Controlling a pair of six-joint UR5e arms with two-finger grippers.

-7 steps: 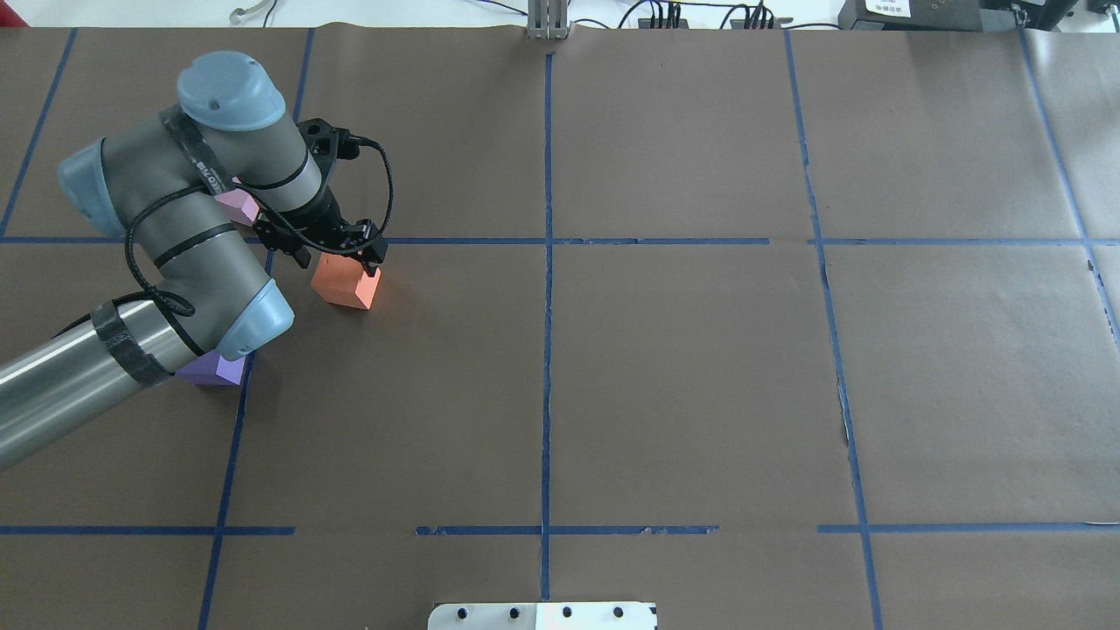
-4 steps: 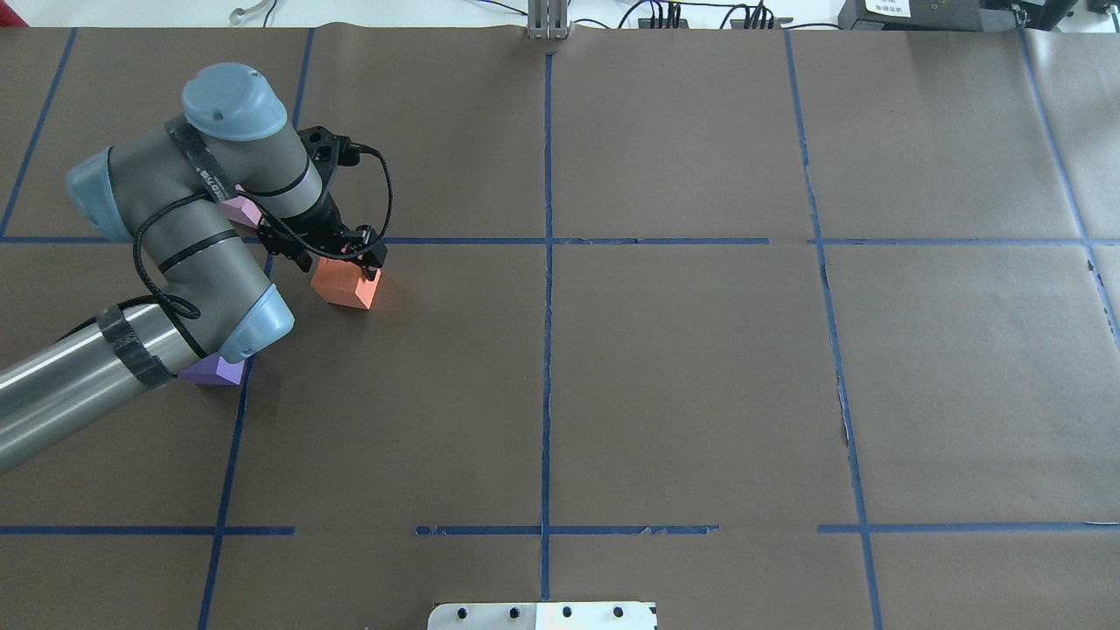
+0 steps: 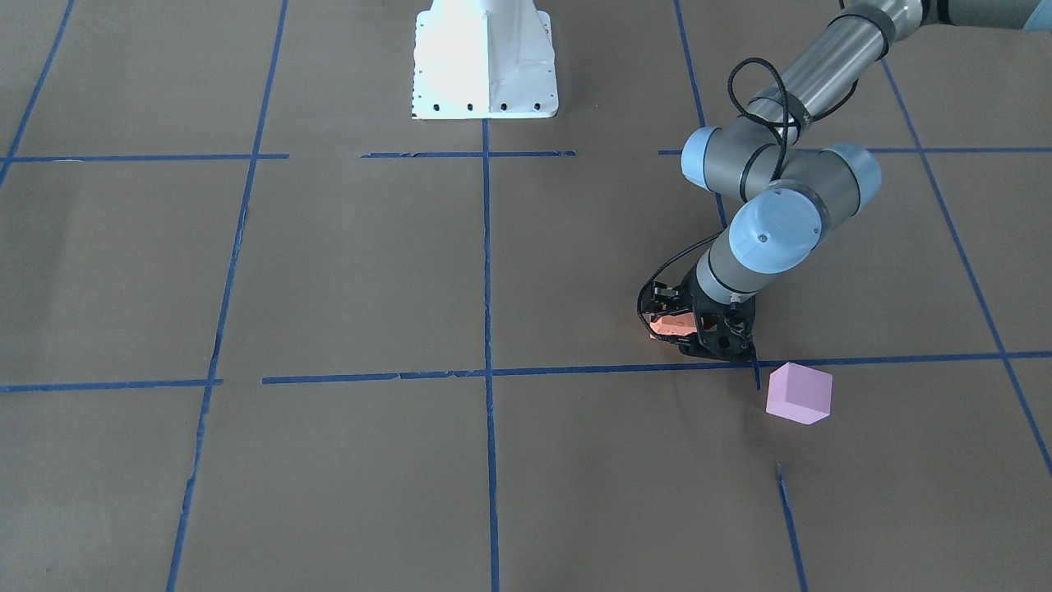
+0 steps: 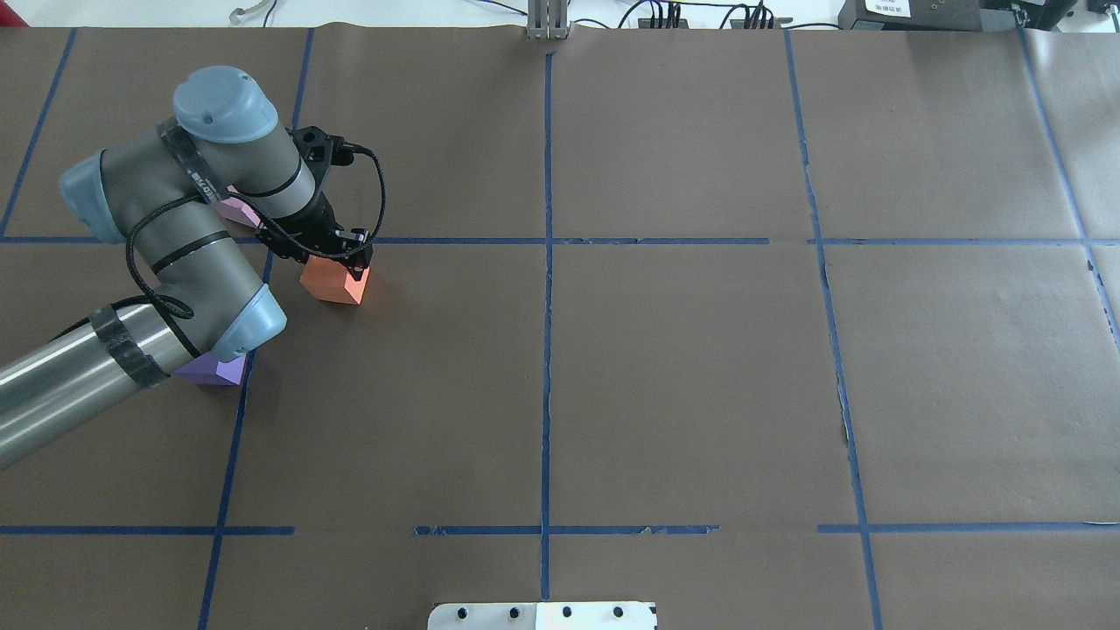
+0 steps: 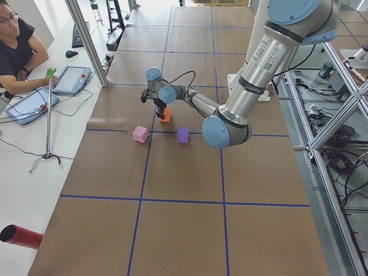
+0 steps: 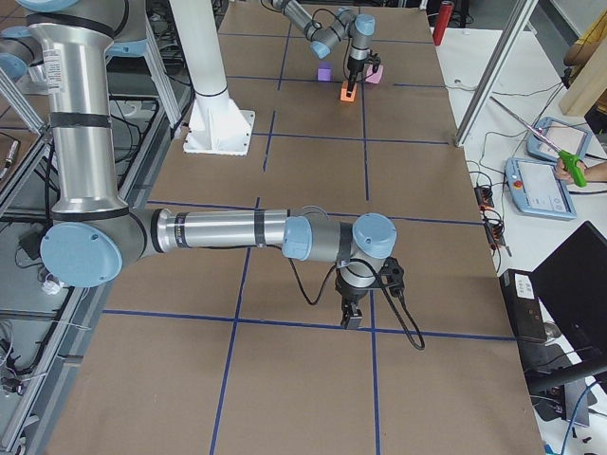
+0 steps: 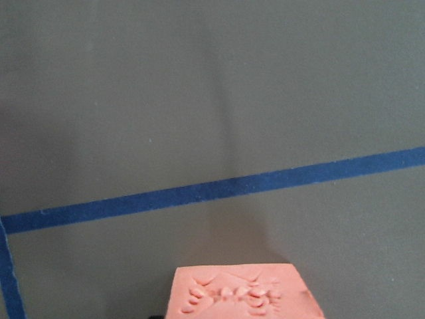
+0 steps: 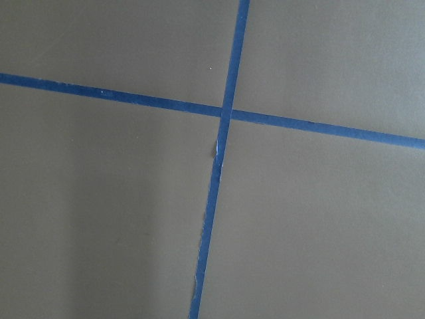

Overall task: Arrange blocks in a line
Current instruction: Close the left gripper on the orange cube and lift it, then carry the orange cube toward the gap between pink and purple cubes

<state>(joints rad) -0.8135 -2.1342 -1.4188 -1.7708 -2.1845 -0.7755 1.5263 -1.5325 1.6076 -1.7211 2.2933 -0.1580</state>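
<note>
My left gripper (image 4: 337, 260) is closing on the orange block (image 4: 331, 283), low over the table just in front of a blue tape line. The orange block's embossed top shows at the bottom of the left wrist view (image 7: 244, 294). The pink-lilac block (image 3: 799, 393) sits just beyond that line, mostly hidden under my left arm in the overhead view (image 4: 233, 211). The violet-blue block (image 4: 213, 373) lies nearer the robot, half under my left elbow. My right gripper (image 6: 351, 318) hangs over bare table far from the blocks; I cannot tell if it is open.
Blue tape lines (image 4: 547, 350) divide the brown paper table into squares. The white robot base (image 3: 485, 62) stands at the table's middle edge. An operator (image 5: 17, 52) sits beyond the far edge with tablets (image 5: 72, 79).
My left gripper has moved a little to the left with the orange block in it. The other two blocks have not moved.
</note>
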